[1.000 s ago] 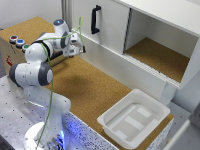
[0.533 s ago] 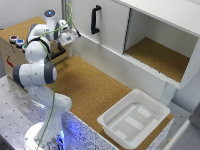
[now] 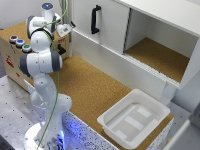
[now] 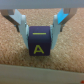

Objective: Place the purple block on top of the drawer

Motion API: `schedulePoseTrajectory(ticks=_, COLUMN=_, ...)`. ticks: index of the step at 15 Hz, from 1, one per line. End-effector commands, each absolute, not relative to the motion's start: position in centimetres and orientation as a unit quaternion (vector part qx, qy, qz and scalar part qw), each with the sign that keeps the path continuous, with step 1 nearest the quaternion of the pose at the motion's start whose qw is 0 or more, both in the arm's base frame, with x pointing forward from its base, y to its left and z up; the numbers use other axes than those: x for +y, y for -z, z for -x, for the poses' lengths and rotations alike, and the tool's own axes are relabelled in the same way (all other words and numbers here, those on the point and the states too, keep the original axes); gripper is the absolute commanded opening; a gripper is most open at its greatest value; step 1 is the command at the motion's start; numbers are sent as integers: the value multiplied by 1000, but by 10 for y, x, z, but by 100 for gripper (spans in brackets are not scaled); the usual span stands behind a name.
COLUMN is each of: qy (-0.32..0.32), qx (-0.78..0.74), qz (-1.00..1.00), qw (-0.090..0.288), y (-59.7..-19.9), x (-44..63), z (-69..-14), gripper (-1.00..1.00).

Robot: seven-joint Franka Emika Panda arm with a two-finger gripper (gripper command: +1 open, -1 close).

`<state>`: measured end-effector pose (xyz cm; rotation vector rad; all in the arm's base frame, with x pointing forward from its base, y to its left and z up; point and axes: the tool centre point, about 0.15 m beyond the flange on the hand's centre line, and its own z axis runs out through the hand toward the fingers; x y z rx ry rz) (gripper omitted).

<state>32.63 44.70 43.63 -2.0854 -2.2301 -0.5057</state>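
In the wrist view my gripper [image 4: 40, 34] is shut on the purple block [image 4: 40, 47], a small cube with a yellow letter A, held between both fingers [image 4: 20, 25] just above a cork surface. In the exterior view my gripper [image 3: 64, 31] hangs over the back right part of the drawer [image 3: 15, 60], the light-wood box with a cork top at the exterior view's left. Three coloured buttons [image 3: 20, 43] sit on its top and a black handle [image 3: 61, 49] on its front. The block itself is too small to make out in the exterior view.
A big white cabinet [image 3: 150, 30] with a black vertical handle [image 3: 94, 19] and an open compartment stands behind. A white plastic tub [image 3: 132, 117] sits on the cork table [image 3: 90, 90] at the exterior view's lower right. My arm's base [image 3: 45, 135] stands at the front left.
My gripper has moved with the block toward the exterior view's left and upward, from above the table beside the drawer to over the drawer's top.
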Motion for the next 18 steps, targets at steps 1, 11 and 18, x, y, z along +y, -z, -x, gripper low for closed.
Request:
schedulePoseTrajectory(ticks=1, qy=118, qx=-723, qz=678, qw=62, y=-443, x=479, z=-338, gripper=-100)
schedulePoseTrajectory(ticks=11, qy=122, qx=-680, qz=722, qw=44, y=-465, x=464, z=-334, gripper=100)
schedulePoseTrajectory(ticks=18, qy=122, qx=-680, qz=722, qw=44, y=-465, x=464, z=-334, gripper=100)
